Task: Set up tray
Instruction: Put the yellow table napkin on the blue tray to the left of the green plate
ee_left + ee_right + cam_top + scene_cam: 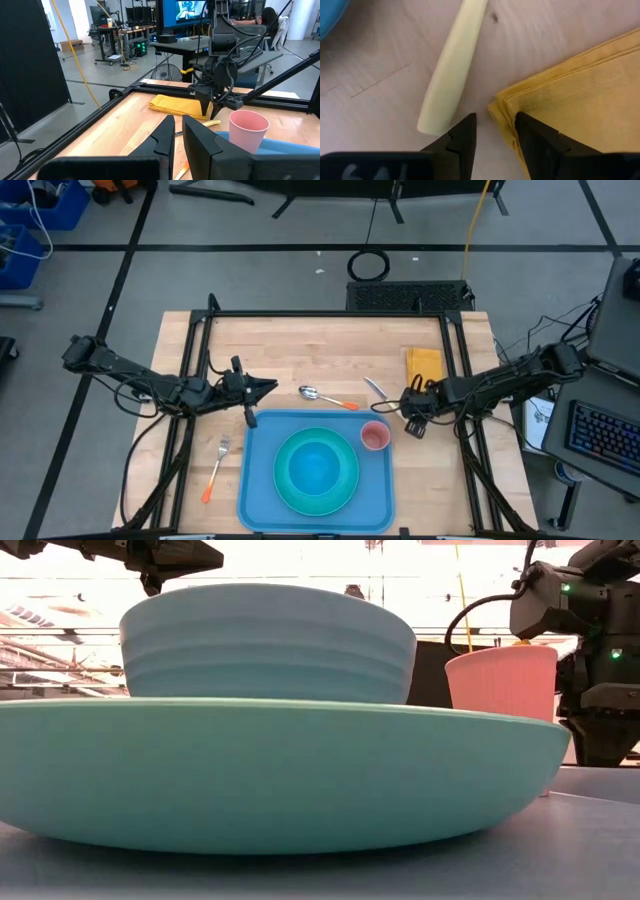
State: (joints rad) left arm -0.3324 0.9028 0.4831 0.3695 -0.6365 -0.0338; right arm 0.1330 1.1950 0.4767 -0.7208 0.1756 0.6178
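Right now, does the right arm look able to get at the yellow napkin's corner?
Probably yes. The right gripper hangs just over the yellow napkin corner, fingers apart. Only the pale knife handle lies beside it, apart from the cloth and clear of the fingers.

Flat blue tray (255, 480) near table's front edge

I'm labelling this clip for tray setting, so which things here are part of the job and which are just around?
Part of the job:
tray
plate with bowl
pink cup
spoon
fork
knife
yellow napkin
right gripper, over the napkin's edge

Just around:
left gripper, waiting, empty
coiled cable on the floor
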